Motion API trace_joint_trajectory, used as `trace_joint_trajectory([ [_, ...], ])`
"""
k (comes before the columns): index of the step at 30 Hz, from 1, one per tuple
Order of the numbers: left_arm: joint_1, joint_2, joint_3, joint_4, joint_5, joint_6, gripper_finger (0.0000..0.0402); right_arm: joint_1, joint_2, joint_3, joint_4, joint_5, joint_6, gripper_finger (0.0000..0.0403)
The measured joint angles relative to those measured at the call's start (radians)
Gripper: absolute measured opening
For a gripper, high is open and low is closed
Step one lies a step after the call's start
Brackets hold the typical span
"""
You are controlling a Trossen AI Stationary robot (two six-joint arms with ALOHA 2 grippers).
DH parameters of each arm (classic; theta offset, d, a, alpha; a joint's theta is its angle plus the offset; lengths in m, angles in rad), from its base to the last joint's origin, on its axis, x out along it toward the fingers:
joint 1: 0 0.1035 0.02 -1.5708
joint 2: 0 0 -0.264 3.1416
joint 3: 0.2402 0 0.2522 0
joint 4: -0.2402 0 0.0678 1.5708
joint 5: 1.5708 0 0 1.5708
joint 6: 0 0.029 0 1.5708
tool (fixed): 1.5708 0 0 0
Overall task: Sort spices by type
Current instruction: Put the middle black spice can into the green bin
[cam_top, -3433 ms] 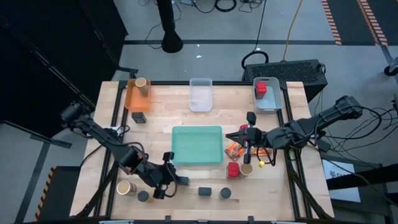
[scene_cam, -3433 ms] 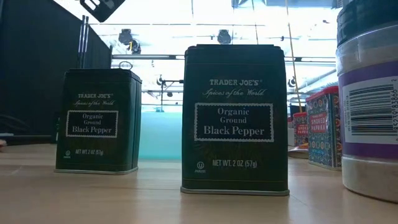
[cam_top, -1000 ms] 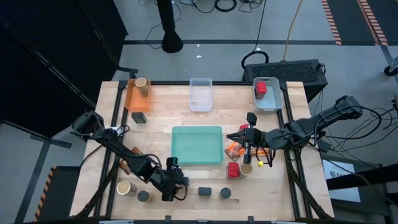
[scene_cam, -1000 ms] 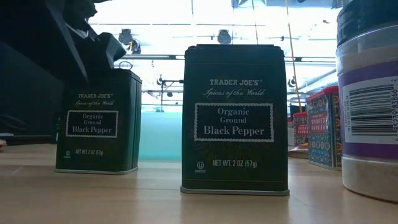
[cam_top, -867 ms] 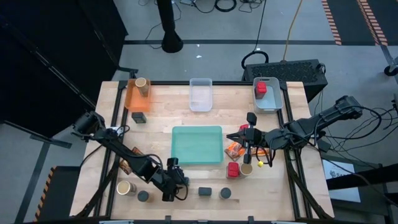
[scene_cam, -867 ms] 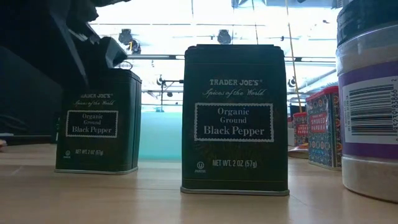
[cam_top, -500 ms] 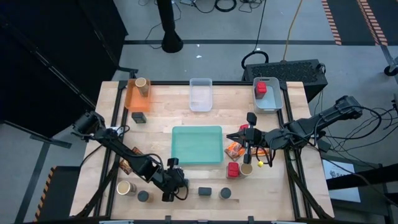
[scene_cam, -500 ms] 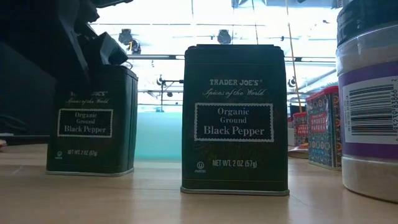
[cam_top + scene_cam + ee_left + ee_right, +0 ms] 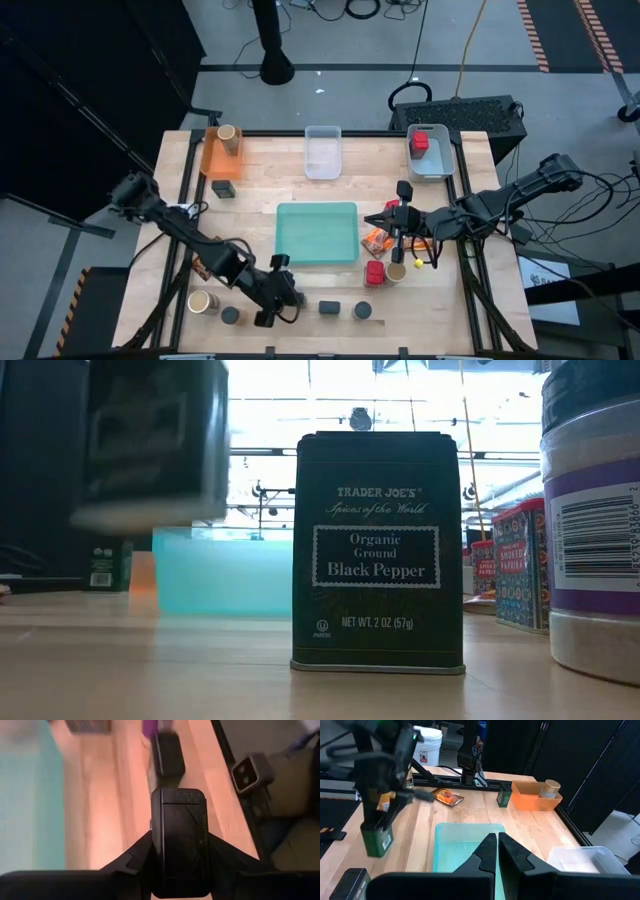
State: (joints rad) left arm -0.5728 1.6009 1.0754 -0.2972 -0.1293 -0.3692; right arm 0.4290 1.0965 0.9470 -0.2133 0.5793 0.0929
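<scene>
A: What is different from a moment ago?

B: Half a second ago the dark pepper tin [image 9: 150, 445] stood on the wooden table [image 9: 420, 310], near its front edge. Now it is up in the air. The left gripper [image 9: 277, 300] has closed on the tin and lifted it. In the low view the tin is a blur high up, and the teal tray [image 9: 215, 568] behind it shows where the tin used to block it.

A: Did anything else move?

B: No. The right gripper [image 9: 388, 218] sits where it was, to the right of the tray, fingers pressed together with nothing in them. The second pepper tin [image 9: 378, 550] has not moved either.

A: Which way does the lifted tin point?

B: It is a tall box. In the right wrist view it hangs with its long side up and down, held from the top. The second tin stands upright on the table with its label facing the low camera.

A: What is on the table?

B: From biggest to smallest: the tray in the middle, then three bins along the back edge, the orange bin [image 9: 220, 158], the clear bin [image 9: 322, 160] and the blue bin [image 9: 440, 160]. A tan jar [image 9: 228, 133] is in the orange bin and a red cube [image 9: 421, 140] is in the blue one. An orange packet [image 9: 377, 240] lies beside the tray, close under the right gripper.

A: And the room?

B: A grey floor with cables around the table, and bright lights far behind.
</scene>
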Motion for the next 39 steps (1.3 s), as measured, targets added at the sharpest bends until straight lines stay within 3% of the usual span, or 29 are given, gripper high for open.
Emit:
trace_joint_trajectory([
  [14,0.214,-0.157,0.050,-0.143,0.013,0.164,0.0132,0.000,0.000,0.000,-0.002,0.000,-0.008,0.0000],
  [20,0.320,-0.160,0.050,-0.187,0.046,0.250,0.0132,0.000,0.000,0.000,-0.003,0.000,-0.015,0.0000],
  [31,0.456,-0.125,0.049,-0.122,0.144,0.359,0.0132,-0.003,0.000,0.000,-0.015,0.001,-0.034,0.0000],
  [39,0.498,-0.072,0.049,-0.075,0.193,0.410,0.0132,-0.014,-0.001,0.000,-0.076,0.167,-0.017,0.0000],
])
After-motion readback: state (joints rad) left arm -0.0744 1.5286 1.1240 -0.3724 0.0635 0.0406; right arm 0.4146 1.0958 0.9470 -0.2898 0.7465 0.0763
